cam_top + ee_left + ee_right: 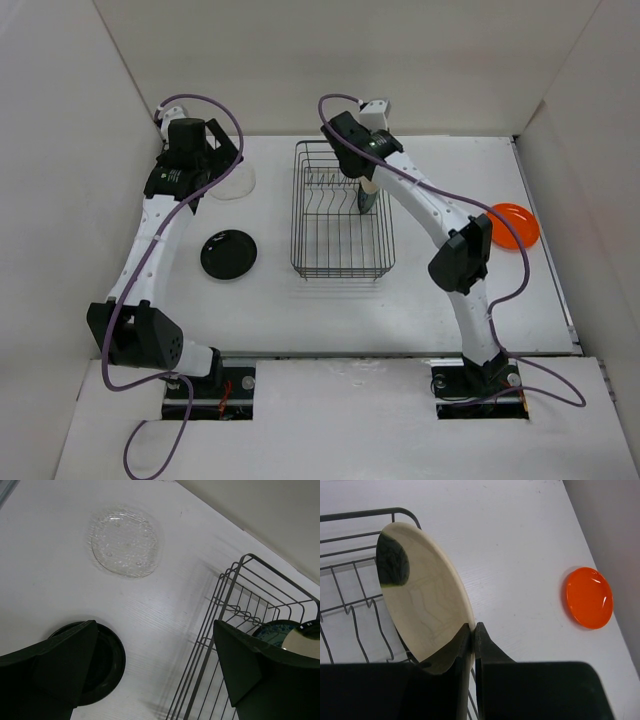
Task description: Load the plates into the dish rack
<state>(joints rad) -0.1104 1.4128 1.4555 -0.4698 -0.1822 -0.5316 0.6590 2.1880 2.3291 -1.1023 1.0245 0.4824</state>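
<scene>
- Pinching the upper rim of the cream plate point(425, 600), the right jaws are pressed together on it. They hold it on edge and slightly tilted, inside the far right part of the dish rack point(340, 250).
- Whether the cream plate's bottom edge sits between the divider prongs point(357, 625) cannot be told from these views.
- A dark patch point(392, 562) marks the upper left of the cream plate's face.
- The dish rack, a black wire basket, stands on the middle of the tabletop point(300, 310). Its row of upright prongs crosses its far half.
- A dark teal patterned plate point(270, 630) stands in the rack just beside the cream plate. It is mostly hidden by it in the left wrist view.
- The left jaws are spread wide and grip nothing. They hang above the far left of the tabletop, to the left of the rack.
- The clear glass plate point(125, 542) lies flat on the tabletop, far and to the left, apart from the rack. In the overhead view the left arm point(150, 240) covers part of it.
- The glossy black plate point(229, 253) lies flat on the tabletop, nearer than the glass plate, left of the rack and not touching it.
- The bright orange plate point(512, 226) lies flat near the right edge of the tabletop, well apart from the rack. The right arm point(430, 215) overlaps its left edge in the overhead view.
</scene>
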